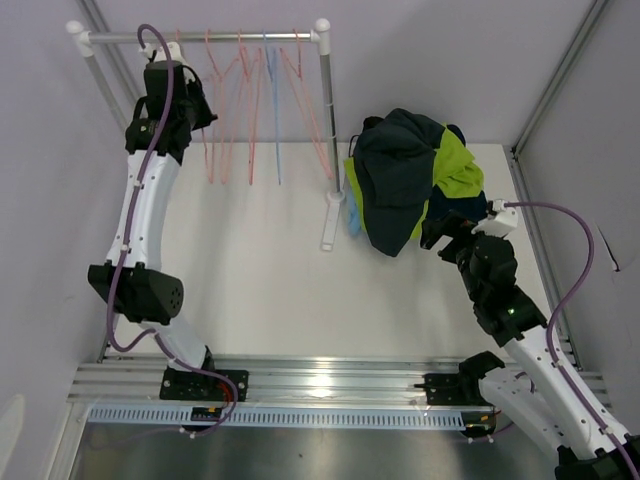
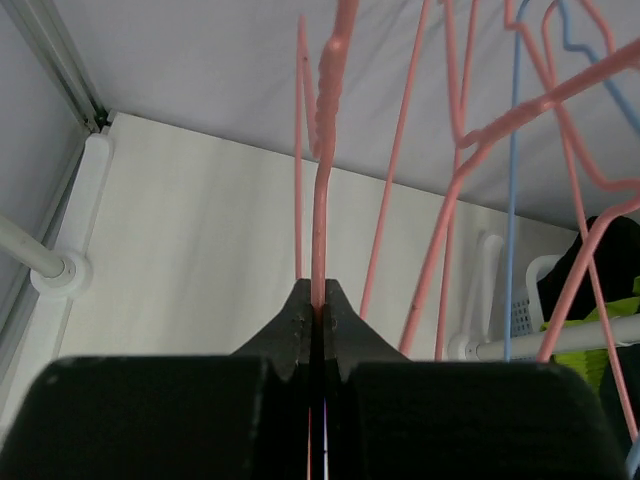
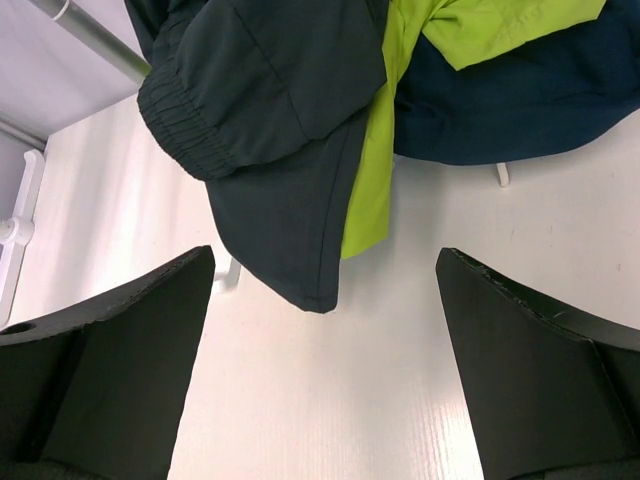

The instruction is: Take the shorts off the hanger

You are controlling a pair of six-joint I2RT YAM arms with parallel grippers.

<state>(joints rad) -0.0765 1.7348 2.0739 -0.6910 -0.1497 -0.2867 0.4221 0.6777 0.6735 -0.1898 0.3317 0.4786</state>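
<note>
The shorts (image 1: pixel 405 185) lie heaped on the table right of the rack, off the hangers: a dark blue-green pair (image 3: pixel 270 120) on top, lime green (image 3: pixel 375 170) and navy (image 3: pixel 520 100) beneath, a light blue edge (image 1: pixel 352 222) at the left. My right gripper (image 1: pixel 447 230) stands open just in front of the heap, nothing between its fingers (image 3: pixel 110 330). Up at the rail, my left gripper (image 1: pixel 203 113) is shut on the wire of a bare pink hanger (image 2: pixel 322 200), which runs up out of the jaw tips (image 2: pixel 320 300).
A white rail (image 1: pixel 200 38) on a post (image 1: pixel 327 120) carries several bare pink hangers (image 1: pixel 240 100) and a blue one (image 1: pixel 270 110). The post's foot (image 1: pixel 330 228) rests beside the heap. Grey walls and metal struts (image 1: pixel 550 90) close in the table.
</note>
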